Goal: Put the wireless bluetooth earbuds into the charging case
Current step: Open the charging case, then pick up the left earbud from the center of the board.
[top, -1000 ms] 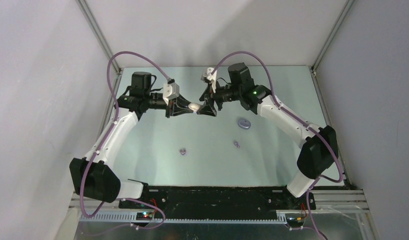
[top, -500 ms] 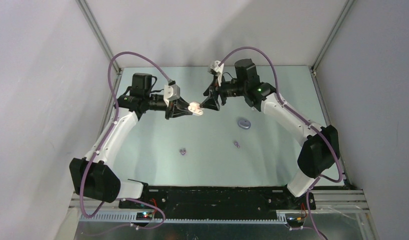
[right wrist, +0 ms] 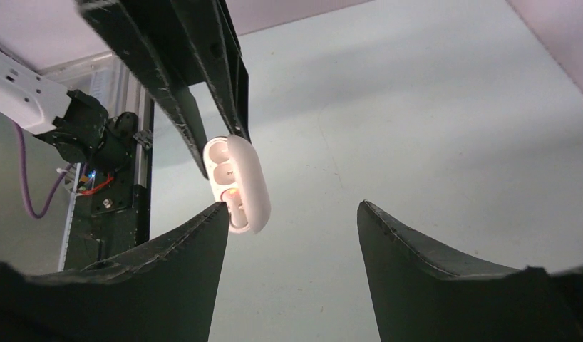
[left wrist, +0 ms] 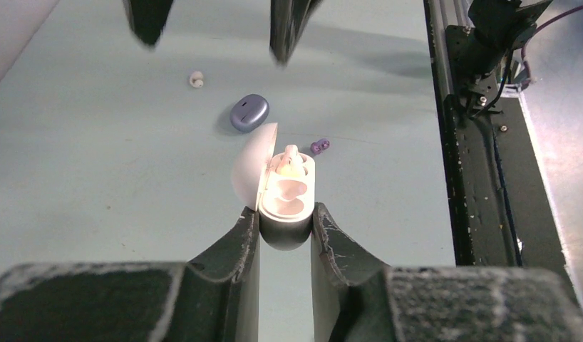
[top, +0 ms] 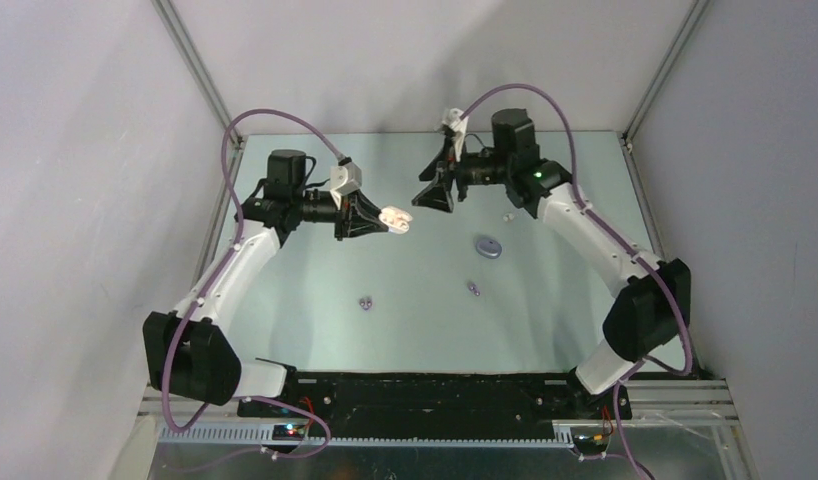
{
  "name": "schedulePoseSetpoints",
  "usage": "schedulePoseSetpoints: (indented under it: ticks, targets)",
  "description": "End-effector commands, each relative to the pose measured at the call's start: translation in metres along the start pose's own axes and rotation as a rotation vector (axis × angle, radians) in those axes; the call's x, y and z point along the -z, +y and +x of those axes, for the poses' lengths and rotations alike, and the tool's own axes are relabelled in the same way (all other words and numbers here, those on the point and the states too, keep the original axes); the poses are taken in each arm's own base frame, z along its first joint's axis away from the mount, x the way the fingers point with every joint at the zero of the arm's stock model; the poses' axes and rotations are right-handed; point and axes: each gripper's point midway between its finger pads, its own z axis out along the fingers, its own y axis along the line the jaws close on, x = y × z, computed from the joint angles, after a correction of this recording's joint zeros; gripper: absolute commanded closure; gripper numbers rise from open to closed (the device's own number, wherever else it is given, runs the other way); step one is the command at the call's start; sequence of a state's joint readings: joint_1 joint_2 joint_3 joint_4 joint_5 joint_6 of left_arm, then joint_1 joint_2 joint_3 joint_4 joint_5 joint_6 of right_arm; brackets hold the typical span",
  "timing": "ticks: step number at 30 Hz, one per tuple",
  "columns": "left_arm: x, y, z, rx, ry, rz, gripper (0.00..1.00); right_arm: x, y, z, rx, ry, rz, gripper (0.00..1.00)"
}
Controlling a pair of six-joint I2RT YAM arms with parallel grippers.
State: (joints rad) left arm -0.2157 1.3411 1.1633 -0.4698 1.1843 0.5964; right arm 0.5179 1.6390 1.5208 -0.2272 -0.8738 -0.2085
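White charging case (left wrist: 284,194), its lid open and one white earbud (left wrist: 289,161) seated inside, is clamped between the fingers of the left gripper (left wrist: 285,217). The right gripper (top: 432,196) hangs wide and empty, apart from that case. Beyond the case, on the table (left wrist: 96,157), lie a purple case (left wrist: 249,112), a loose white earbud (left wrist: 197,79) and a purple earbud (left wrist: 318,146).

Left arm (top: 230,265) and right arm (top: 590,230): white link shells, black joint housings. Purple cable (top: 270,111) loops over each arm from wrist towards base. Green indicator (top: 538,173) lit on right arm. Left end effector (left wrist: 285,214) and right end effector (right wrist: 294,206): black wedge-shaped fingers, edges scuffed pale. White camera mount (top: 343,178) at each wrist
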Motion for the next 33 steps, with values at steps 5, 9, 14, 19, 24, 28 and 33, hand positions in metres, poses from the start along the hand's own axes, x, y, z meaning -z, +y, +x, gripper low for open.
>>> schedulePoseSetpoints:
  ticks: [5, 9, 14, 19, 24, 28, 33]
  targets:
    - [-0.001, 0.002, -0.013, 0.033, -0.048, -0.013, 1.00, 0.081, -0.012, -0.034, 0.055, -0.032, 0.075, 0.28]
    - [0.000, 0.001, -0.011, 0.047, -0.044, -0.016, 1.00, 0.108, -0.070, 0.013, 0.103, 0.117, 0.214, 0.32]
    - [0.004, -0.002, -0.008, 0.057, -0.027, -0.023, 1.00, 0.131, -0.131, 0.079, 0.195, 0.379, 0.282, 0.44]
    - [0.009, -0.004, -0.004, 0.060, -0.011, -0.036, 1.00, 0.140, -0.192, 0.144, 0.199, 0.634, 0.289, 0.55]
    - [0.014, -0.005, -0.001, 0.063, 0.004, -0.051, 1.00, 0.139, -0.230, 0.181, 0.241, 0.784, 0.243, 0.58]
    - [0.016, -0.004, 0.001, 0.068, 0.007, -0.060, 1.00, 0.142, -0.237, 0.209, 0.262, 0.872, 0.198, 0.59]
    - [0.017, -0.003, 0.002, 0.070, 0.008, -0.069, 1.00, 0.148, -0.228, 0.245, 0.257, 0.971, 0.106, 0.59]
